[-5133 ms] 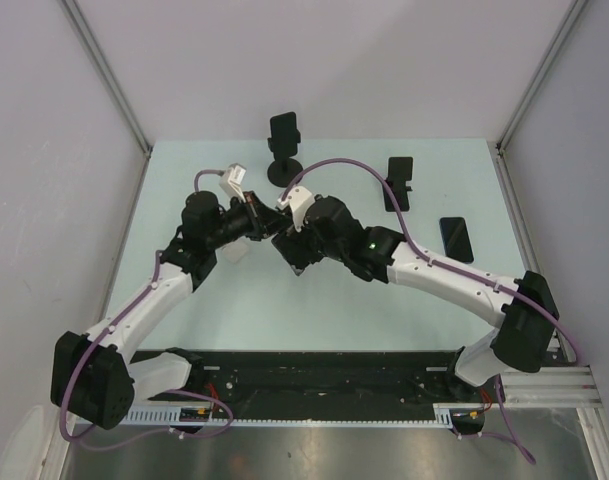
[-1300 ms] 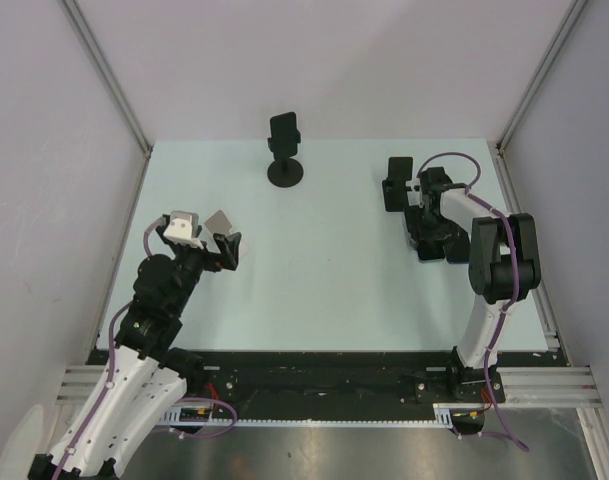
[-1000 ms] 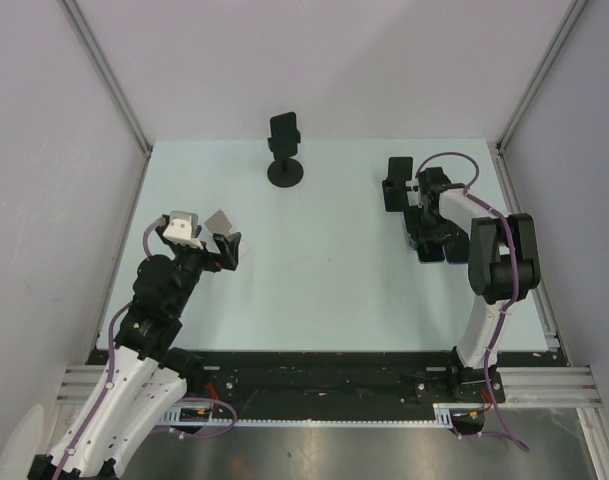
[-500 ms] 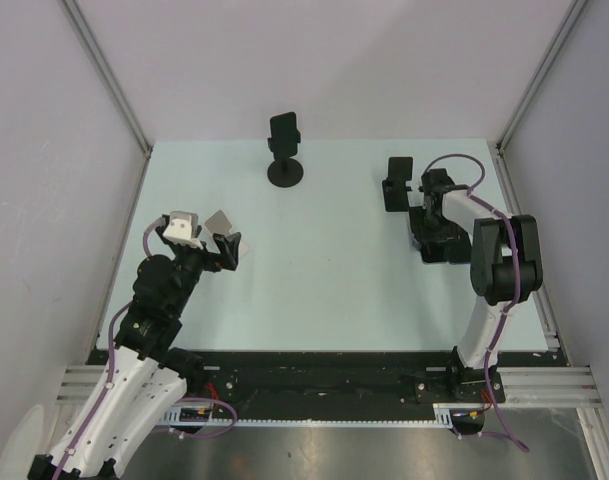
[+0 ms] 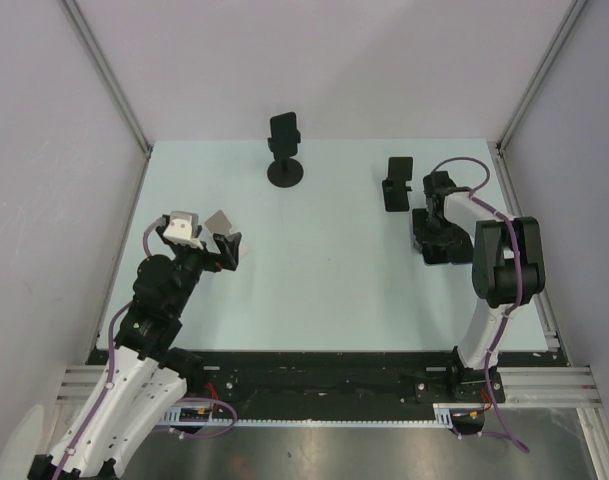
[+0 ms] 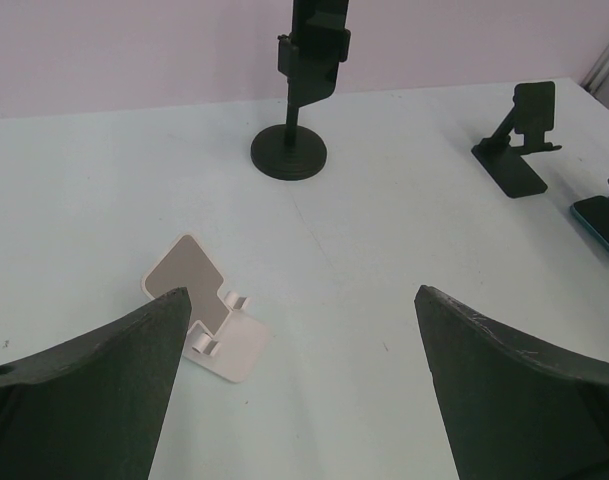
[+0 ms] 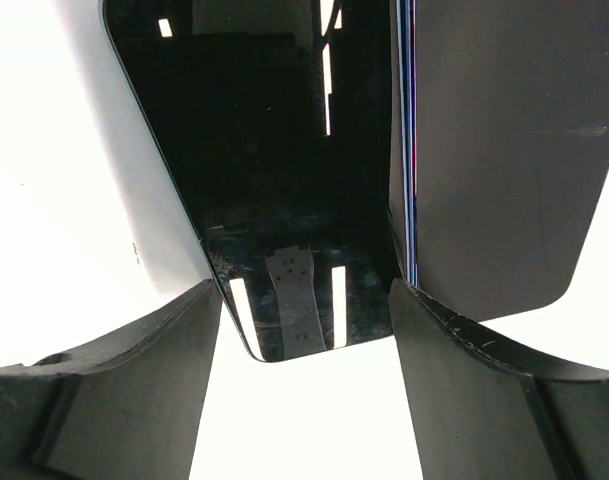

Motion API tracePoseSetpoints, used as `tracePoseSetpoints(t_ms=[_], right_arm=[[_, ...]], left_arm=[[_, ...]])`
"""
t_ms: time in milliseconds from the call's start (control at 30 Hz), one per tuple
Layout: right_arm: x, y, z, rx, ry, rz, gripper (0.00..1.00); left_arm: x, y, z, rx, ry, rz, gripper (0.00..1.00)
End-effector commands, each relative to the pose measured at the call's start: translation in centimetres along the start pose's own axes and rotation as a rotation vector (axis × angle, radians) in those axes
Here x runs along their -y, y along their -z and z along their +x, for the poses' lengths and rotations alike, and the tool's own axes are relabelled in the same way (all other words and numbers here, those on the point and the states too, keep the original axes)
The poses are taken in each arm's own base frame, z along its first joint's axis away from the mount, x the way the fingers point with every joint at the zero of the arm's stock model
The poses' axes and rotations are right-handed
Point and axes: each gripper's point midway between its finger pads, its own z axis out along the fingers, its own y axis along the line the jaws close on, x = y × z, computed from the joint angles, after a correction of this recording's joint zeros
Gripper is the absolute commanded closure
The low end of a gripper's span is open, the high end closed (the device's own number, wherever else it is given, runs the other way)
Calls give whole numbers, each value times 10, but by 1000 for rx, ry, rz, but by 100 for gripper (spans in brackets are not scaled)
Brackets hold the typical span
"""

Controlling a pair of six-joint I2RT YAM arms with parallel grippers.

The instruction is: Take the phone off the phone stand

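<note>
One phone (image 7: 284, 180) off stand (image 5: 397, 185), flat on tabletop (image 5: 314, 270); only release maybe remains. Your right fingers (image 7: 484, 150) straddle it, grip unclear; left fingers (image 6: 84, 400) wide, empty.

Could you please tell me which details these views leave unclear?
Right wrist view: the phone runs off the top edge; whether the right gripper pinches it is unclear.
Top view: the right arm covers that gripper and whatever lies beneath.
Left wrist view: the top edge cuts off the phone in the pole stand's clamp, so its upper end is unclear.
</note>
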Motion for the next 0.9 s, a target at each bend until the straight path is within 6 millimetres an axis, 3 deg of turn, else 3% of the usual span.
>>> tracePoseSetpoints(t_ms=[0, 167, 267, 433, 633, 867], right_arm=[[3, 20, -4, 42, 8, 24, 27], [-26, 59, -30, 209, 121, -20, 21], [-54, 94, -45, 337, 164, -97, 16], [-124, 154, -59, 544, 302, -300, 11], [-209, 197, -50, 676, 433, -533, 10], [-268, 221, -27, 706, 520, -723, 9]], left_arm=[[1, 0, -4, 20, -5, 9, 0], [1, -2, -3, 13, -3, 7, 0], [-2, -4, -1, 3, -5, -8, 0], [-9, -8, 2, -15, 5, -50, 0], [-28, -11, 16, -65, 51, -176, 0], [-33, -24, 24, -118, 131, -214, 0]])
